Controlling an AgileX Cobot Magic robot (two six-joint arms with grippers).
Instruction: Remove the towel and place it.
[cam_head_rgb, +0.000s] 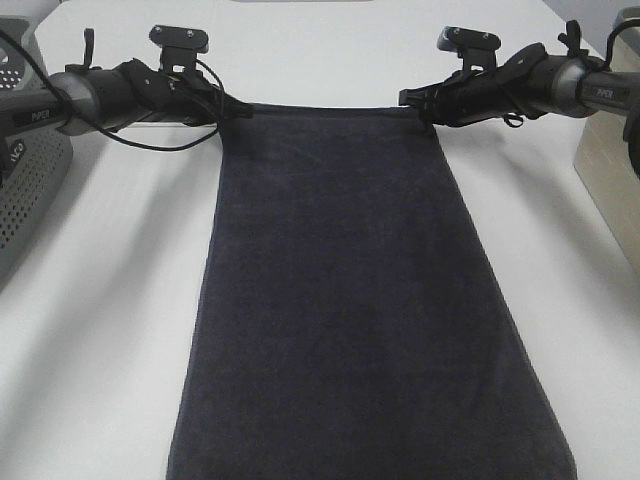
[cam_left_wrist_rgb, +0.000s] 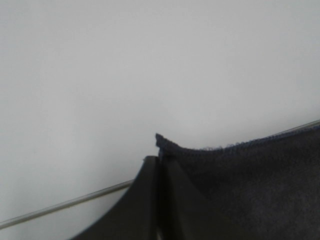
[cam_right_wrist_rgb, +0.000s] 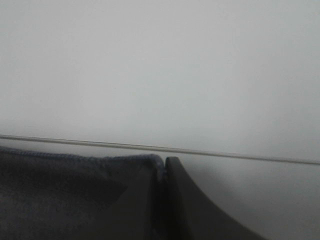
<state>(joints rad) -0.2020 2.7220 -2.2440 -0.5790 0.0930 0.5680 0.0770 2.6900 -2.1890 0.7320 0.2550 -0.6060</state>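
My left end effector (cam_head_rgb: 240, 108) is clenched on the towel (cam_head_rgb: 350, 300) at its far left corner; in the left wrist view the fingers (cam_left_wrist_rgb: 150, 200) meet with the hemmed corner poking out just past their tips. From that corner the towel's far hem runs straight across to the opposite corner, and the rest of the cloth lies spread toward the near side over the white bench (cam_head_rgb: 90, 330), widening as it comes.

At the far right corner of the towel my right end effector (cam_head_rgb: 412, 100) is grasping the cloth too, the hem folded against its fingers (cam_right_wrist_rgb: 175, 200).

I judge the towel soft and limp, plush enough to grip without slipping, light for its size, and not fragile. It will sag between the two corners and drag along the bench, so the corners on the hem are the right hold, kept apart to hold the edge taut.
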